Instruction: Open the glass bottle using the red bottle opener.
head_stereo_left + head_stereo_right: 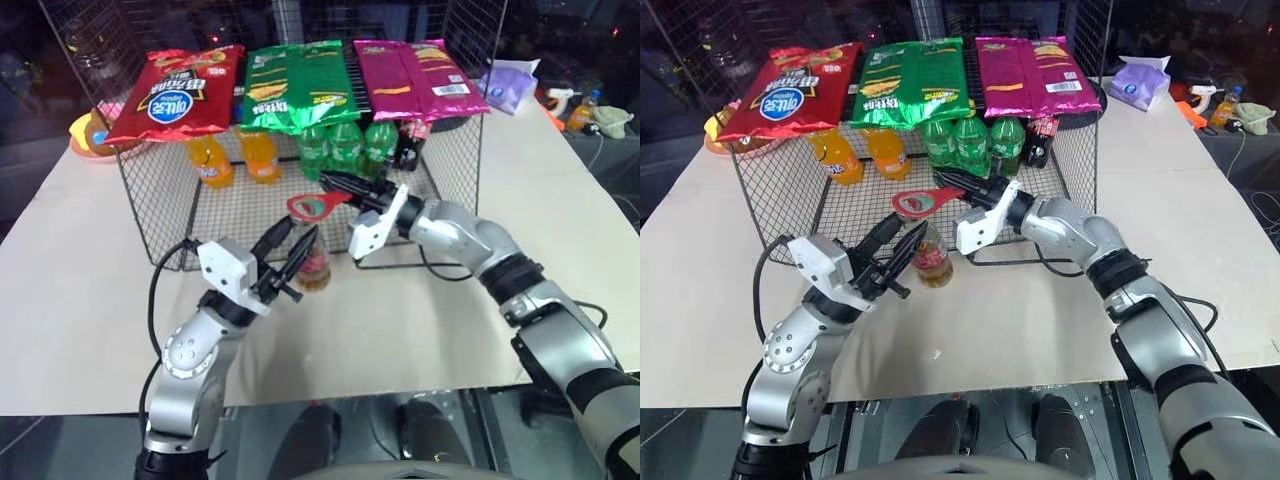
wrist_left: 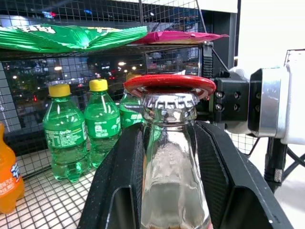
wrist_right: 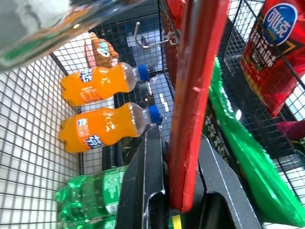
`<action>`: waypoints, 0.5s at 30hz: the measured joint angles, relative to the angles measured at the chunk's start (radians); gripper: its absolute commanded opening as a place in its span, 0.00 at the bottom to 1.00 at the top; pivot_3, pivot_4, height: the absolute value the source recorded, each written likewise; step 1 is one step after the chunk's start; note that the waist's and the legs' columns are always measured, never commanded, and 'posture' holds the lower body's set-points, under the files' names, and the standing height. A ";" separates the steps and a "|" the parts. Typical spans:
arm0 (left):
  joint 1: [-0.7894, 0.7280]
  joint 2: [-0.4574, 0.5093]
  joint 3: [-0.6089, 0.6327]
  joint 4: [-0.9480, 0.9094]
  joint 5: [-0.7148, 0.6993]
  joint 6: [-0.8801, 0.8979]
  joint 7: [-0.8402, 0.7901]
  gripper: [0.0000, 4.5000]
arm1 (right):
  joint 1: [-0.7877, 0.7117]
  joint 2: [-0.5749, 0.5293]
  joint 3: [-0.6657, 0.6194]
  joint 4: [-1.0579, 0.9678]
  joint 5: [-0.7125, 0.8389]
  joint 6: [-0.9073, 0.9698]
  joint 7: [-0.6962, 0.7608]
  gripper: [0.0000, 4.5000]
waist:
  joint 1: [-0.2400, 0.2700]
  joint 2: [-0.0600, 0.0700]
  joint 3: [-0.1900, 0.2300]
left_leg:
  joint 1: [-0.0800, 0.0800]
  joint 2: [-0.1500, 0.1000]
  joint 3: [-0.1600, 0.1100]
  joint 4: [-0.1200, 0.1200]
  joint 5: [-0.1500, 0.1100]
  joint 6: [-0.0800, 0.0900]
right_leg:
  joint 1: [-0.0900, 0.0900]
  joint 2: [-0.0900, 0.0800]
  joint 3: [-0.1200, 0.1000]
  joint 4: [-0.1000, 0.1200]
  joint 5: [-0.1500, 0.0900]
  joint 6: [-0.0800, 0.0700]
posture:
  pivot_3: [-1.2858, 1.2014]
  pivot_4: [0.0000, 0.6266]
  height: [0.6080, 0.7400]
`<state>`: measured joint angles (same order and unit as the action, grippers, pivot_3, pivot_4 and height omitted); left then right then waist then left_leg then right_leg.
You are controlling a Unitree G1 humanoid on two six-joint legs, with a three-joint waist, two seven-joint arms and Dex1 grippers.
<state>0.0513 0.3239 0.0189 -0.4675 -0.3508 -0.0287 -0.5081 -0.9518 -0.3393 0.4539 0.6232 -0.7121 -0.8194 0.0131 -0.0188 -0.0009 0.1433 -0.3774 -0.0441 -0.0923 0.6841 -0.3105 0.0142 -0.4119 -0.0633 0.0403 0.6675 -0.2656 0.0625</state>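
Observation:
The glass bottle (image 1: 313, 264), clear with amber drink and a pinkish label, stands tilted just in front of the wire rack. My left gripper (image 1: 298, 238) is shut on its neck, a black finger (image 2: 119, 181) on each side of the glass (image 2: 171, 167). The red bottle opener (image 1: 312, 206) is held level by its handle in my right gripper (image 1: 332, 185), which is shut on it. In the left wrist view the opener's ring head (image 2: 169, 84) lies right over the crown cap (image 2: 169, 102). The right wrist view shows the red handle (image 3: 190, 95) clamped between the fingers.
A wire rack (image 1: 160, 200) stands behind the bottle, with chip bags (image 1: 180, 95) on top. Inside it are green bottles (image 1: 345, 145), orange bottles (image 1: 210, 160) and a dark bottle (image 1: 410, 140). A tissue pack (image 1: 510, 85) lies at the back right of the beige tabletop (image 1: 400, 330).

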 measured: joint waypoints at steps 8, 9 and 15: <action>0.001 0.000 -0.010 -0.001 0.003 -0.006 0.003 0.27 | -0.001 -0.022 0.000 -0.035 0.001 0.002 0.007 0.00 | -0.001 0.000 0.000 | 0.000 0.000 0.000 0.000 0.000 0.000 | 0.000 0.000 0.000 -0.001 0.000 0.000 | 0.52 0.24 1.00; 0.001 0.000 -0.010 -0.001 0.003 -0.006 0.003 0.27 | -0.002 -0.022 0.000 -0.036 0.001 0.003 0.007 0.00 | -0.001 0.000 0.000 | 0.000 0.000 0.000 0.000 0.000 0.000 | 0.000 0.000 0.000 -0.001 0.000 0.000 | 0.52 0.24 1.00; 0.001 0.000 -0.011 -0.001 0.003 -0.006 0.003 0.27 | -0.002 -0.022 0.000 -0.037 0.005 0.005 0.016 0.00 | -0.001 0.000 0.000 | 0.000 0.000 0.000 -0.001 0.000 0.000 | 0.000 0.000 0.000 -0.001 0.000 0.000 | 0.52 0.24 1.00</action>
<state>0.0522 0.3239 0.0080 -0.4683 -0.3479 -0.0345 -0.5048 -0.9534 -0.3612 0.4539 0.5858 -0.7067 -0.8142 0.0286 -0.0194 -0.0009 0.1434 -0.3779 -0.0440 -0.0923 0.6836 -0.3105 0.0142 -0.4121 -0.0633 0.0403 0.6668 -0.2656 0.0625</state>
